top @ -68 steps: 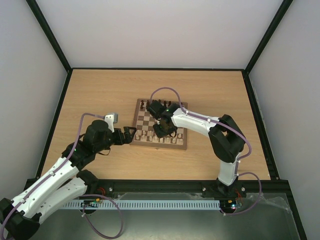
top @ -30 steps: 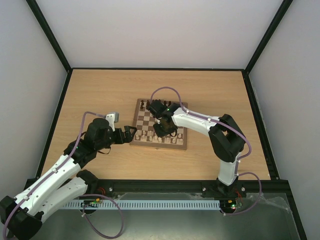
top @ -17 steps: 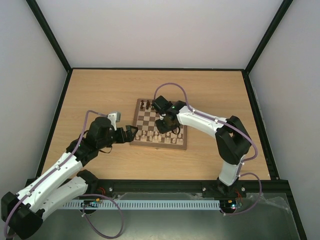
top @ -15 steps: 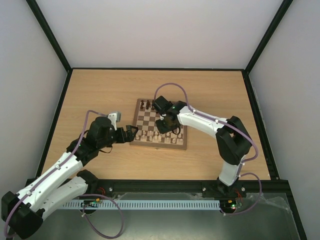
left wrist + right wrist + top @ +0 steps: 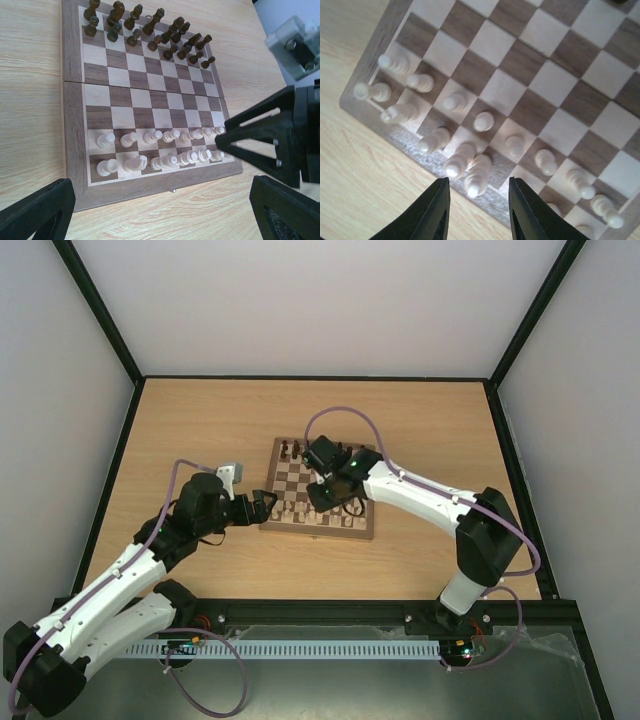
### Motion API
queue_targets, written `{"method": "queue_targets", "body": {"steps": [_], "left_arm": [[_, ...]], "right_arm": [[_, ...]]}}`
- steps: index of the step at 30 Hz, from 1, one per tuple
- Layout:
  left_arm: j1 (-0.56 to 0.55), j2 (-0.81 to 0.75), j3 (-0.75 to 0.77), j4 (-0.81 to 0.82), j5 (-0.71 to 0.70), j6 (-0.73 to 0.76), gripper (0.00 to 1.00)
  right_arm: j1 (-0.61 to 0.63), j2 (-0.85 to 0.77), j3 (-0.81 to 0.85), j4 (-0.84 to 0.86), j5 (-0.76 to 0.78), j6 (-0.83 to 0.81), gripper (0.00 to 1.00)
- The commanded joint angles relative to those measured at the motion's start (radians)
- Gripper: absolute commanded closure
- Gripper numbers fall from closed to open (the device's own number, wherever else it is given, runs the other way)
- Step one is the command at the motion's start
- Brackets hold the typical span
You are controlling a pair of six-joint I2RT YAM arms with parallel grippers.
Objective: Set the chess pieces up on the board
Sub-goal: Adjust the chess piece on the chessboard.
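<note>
The right elbow (image 5: 490, 540) has swung outward. The right gripper (image 5: 478, 181), narrowly parted and empty, hangs above the pale chess pieces (image 5: 470, 165) on the board (image 5: 560, 80)'s near rows. The left gripper (image 5: 262, 506) is wide beside the board. Pieces likely light, tippy: pinch stems.

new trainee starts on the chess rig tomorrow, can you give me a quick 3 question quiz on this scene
1. True or false: the dark pieces stand along the edge of the board farthest from the arms' bases.
2. Which gripper hangs above the pale chess pieces? A left, B right, C neither.
3. Is the left gripper open or shut?

Key
1. True.
2. B, the right gripper.
3. Open.
</note>
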Motion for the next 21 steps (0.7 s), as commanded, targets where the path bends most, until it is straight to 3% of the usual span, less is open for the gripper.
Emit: {"method": "queue_targets", "body": {"steps": [1,12,21], "left_arm": [[0.006,-0.017,-0.004,0.02,0.008,0.0,0.01],[0.006,-0.045,-0.001,0.007,0.032,0.009,0.01],[0.006,-0.051,0.002,-0.001,0.041,0.025,0.01]], "right_arm": [[0.056,0.019,0.018,-0.077,0.043,0.03,0.66],[0.087,0.068,0.038,-0.125,0.139,0.122,0.72],[0.092,0.087,0.034,-0.099,0.106,0.135,0.72]]}}
